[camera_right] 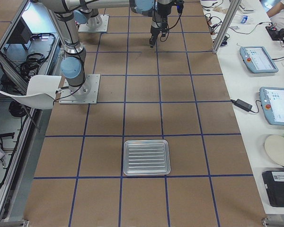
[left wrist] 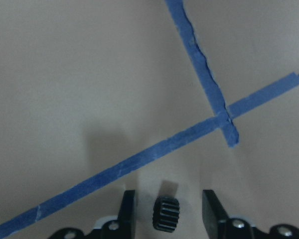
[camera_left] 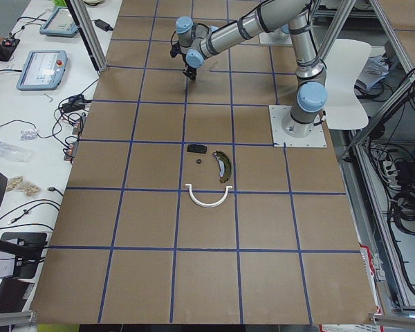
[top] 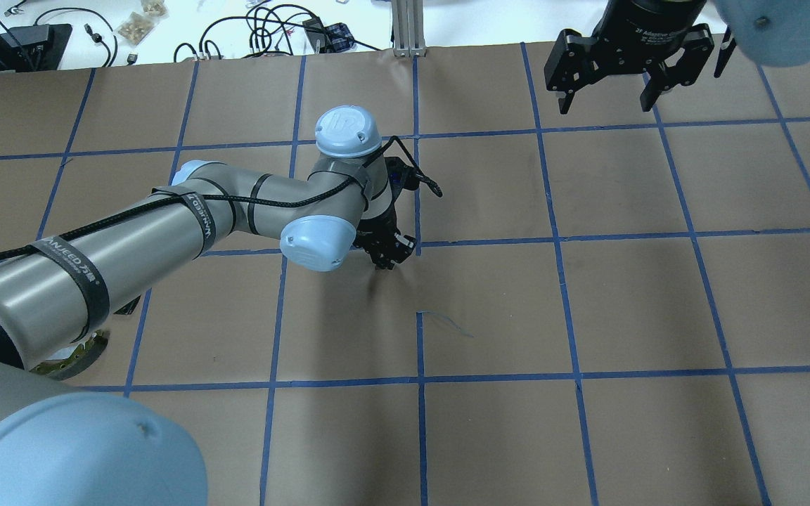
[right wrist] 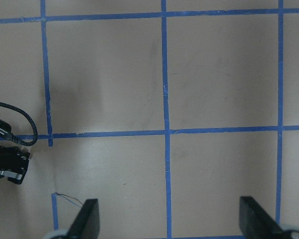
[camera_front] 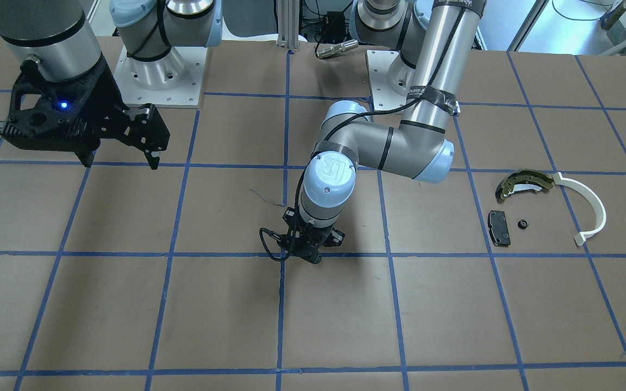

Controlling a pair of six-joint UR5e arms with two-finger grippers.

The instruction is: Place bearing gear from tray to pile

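A small black toothed gear [left wrist: 166, 214] lies on the brown paper between the fingers of my left gripper [left wrist: 168, 209], with a gap on each side. The left gripper [camera_front: 313, 256] is open, low over the table's middle by a tape crossing. The pile lies apart on my left: an olive-and-black brake shoe [camera_front: 522, 182], a white plastic arc [camera_front: 590, 209], a black pad [camera_front: 499, 228] and a small black round part [camera_front: 522, 224]. The metal tray [camera_right: 146, 142] is empty. My right gripper [top: 609, 98] is open, empty and raised.
Brown paper with a blue tape grid covers the table [camera_front: 128, 304]. The two arm bases [camera_front: 158, 70] stand at the robot's edge. The left arm's elbow [camera_front: 427, 157] hangs over the table between the gripper and the pile.
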